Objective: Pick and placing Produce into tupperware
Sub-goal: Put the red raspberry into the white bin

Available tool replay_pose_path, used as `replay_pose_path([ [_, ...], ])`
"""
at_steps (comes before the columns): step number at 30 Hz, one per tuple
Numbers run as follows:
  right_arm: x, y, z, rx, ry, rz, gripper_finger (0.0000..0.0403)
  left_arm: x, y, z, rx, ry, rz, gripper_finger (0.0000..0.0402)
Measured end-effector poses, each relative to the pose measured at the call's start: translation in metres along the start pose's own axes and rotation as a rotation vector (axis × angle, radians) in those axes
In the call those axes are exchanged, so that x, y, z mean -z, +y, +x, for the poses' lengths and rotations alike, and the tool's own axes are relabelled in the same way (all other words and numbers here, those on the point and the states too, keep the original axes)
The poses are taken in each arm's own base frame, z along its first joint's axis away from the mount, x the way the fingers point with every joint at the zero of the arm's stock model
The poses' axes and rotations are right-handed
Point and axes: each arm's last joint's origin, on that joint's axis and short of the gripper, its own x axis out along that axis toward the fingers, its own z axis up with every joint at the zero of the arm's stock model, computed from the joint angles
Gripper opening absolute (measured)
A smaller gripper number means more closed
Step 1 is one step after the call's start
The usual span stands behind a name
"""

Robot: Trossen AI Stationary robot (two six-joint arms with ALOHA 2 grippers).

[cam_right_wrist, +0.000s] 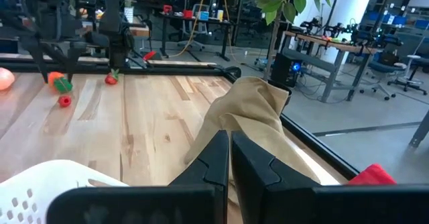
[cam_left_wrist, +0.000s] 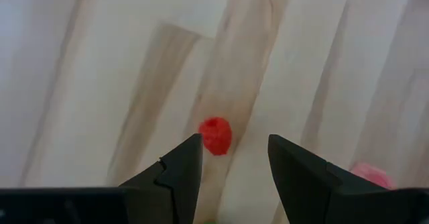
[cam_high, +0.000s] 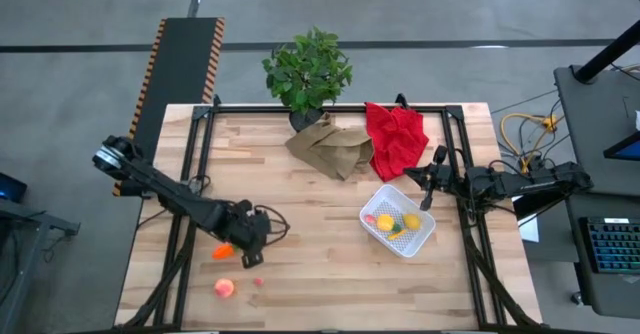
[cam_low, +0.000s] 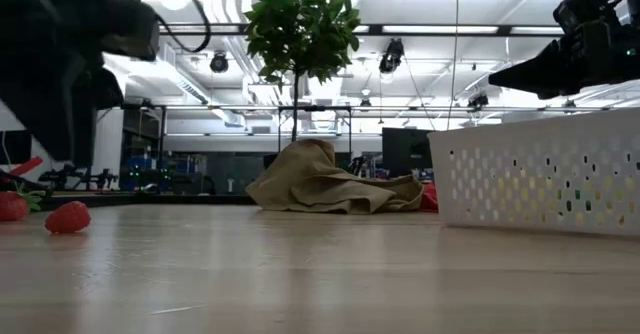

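Produce remaining on the pale wooden bench (cam_high: 330, 274) includes a tiny round red toy berry (cam_left_wrist: 216, 135) lying just ahead of the left tool (cam_left_wrist: 234, 158), whose fingers stand partly apart and empty; closing off-centre could flick it away, while the right tool (cam_right_wrist: 230, 158), fingers pressed together, waits beside the white perforated plastic tupperware (cam_high: 425, 236).

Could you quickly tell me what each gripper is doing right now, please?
Left gripper: jaws open, empty, poised over a red berry on the table.
Right gripper: jaws closed, empty, waiting beside the tupperware.
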Motion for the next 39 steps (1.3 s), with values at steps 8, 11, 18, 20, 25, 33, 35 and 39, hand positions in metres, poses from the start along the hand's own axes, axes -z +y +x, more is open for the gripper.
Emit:
replay_pose_path([
  [8,0.0,0.0,0.0,0.002,0.0,-0.004,0.0009,0.005,-0.005,0.023,-0.072,0.061,0.018,0.0156],
  [11,0.0,0.0,0.0,0.002,0.0,-0.004,0.0009,0.007,-0.006,0.032,-0.1,0.088,0.026,0.0156],
  [18,0.0,0.0,0.0,0.005,0.0,-0.004,0.0009,0.009,-0.007,0.045,-0.135,0.119,0.034,0.0156],
  [20,0.0,0.0,0.0,0.009,0.0,-0.004,0.0009,0.009,-0.007,0.047,-0.138,0.113,0.035,0.0156],
  [25,0.0,0.0,0.0,0.011,0.001,-0.004,0.0009,0.007,-0.009,0.05,-0.142,0.087,0.042,0.0156],
  [33,0.0,-0.001,0.0,0.025,0.002,-0.006,0.0009,0.008,-0.009,0.051,-0.14,0.084,0.041,0.0153],
  [35,0.0,-0.001,0.0,0.025,0.002,-0.008,0.0009,0.008,-0.008,0.051,-0.138,0.082,0.033,0.0144],
  [39,0.0,-0.001,0.0,0.025,0.002,-0.008,0.0009,0.008,-0.008,0.051,-0.133,0.084,0.033,0.0106],
])
